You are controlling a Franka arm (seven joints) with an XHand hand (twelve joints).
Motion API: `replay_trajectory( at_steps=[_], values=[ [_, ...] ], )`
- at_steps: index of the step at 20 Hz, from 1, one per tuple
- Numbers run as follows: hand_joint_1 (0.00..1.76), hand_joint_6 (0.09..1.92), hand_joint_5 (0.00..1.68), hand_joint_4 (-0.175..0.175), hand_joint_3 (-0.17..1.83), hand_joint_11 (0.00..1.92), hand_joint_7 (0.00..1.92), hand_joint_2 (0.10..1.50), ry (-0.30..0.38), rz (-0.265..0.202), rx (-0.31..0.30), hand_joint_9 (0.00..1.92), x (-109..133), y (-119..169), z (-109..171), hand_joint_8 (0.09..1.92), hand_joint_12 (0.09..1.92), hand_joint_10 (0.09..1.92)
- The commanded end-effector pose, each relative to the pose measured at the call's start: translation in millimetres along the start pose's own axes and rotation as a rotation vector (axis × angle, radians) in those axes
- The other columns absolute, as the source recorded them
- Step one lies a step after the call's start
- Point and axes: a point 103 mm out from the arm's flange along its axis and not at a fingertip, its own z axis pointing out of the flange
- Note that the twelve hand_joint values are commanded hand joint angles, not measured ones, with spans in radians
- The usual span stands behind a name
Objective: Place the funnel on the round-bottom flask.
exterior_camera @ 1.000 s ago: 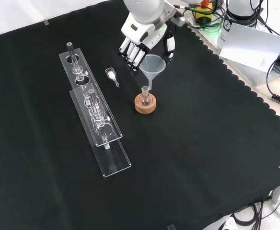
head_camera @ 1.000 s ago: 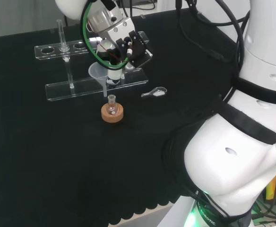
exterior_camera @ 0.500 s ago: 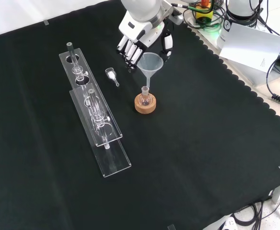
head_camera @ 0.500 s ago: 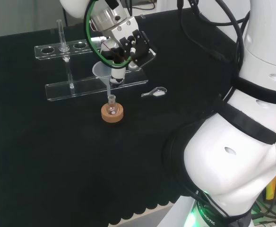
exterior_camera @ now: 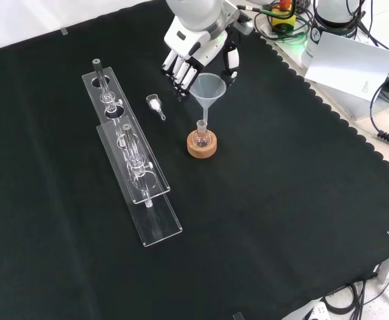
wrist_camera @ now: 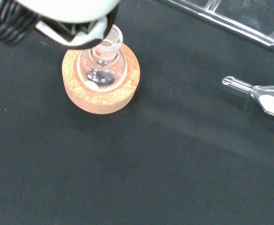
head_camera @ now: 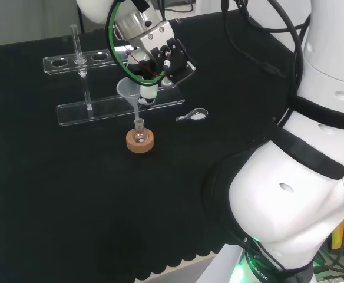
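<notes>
Hand (exterior_camera: 196, 50): seen at top of front view, fingers curled round the funnel's rim, funnel held upright.
Funnel (exterior_camera: 208, 88): clear, cone up, stem down; stem tip is seen right at the flask's mouth in front view. Whether tip is inside the neck or just above it can't be told.
Flask (exterior_camera: 202, 135): small clear round-bottom flask, upright, seated in cork ring, directly under funnel. Something small and pale is seen inside the bulb in wrist view (wrist_camera: 101, 70).
Cork ring (exterior_camera: 202, 146): flat on black cloth (exterior_camera: 281, 200), used as stand for flask.
Scoop (exterior_camera: 156, 105): small clear piece w/ white powder, lying on cloth, near flask, to its upper left in front view; apart from it.
Rack (exterior_camera: 124, 155): one clear plastic rack, plate w/ holes raised over a base plate, left of flask in front view; two thin clear tubes are seen upright in it.
</notes>
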Motion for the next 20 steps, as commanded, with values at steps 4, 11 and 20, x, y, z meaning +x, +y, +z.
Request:
replay_trajectory(
  at_steps=[4, 11, 20],
  values=[
    [0.96, 0.98, 0.48, 0.005, 0.78, 0.25, 0.39, 0.69, 0.002, 0.000, 0.019, 0.62, 0.5, 7.3, 5.8, 0.73, 1.35, 0.58],
    [0.96, 0.98, 0.48, 0.005, 0.78, 0.25, 0.39, 0.69, 0.004, 0.003, 0.024, 0.62, -1.5, 11.2, 8.3, 0.73, 1.35, 0.58],
    [0.96, 0.98, 0.48, 0.005, 0.78, 0.25, 0.39, 0.69, 0.004, 0.006, 0.031, 0.62, -5.2, 13.9, 10.9, 0.73, 1.35, 0.58]
  ],
)
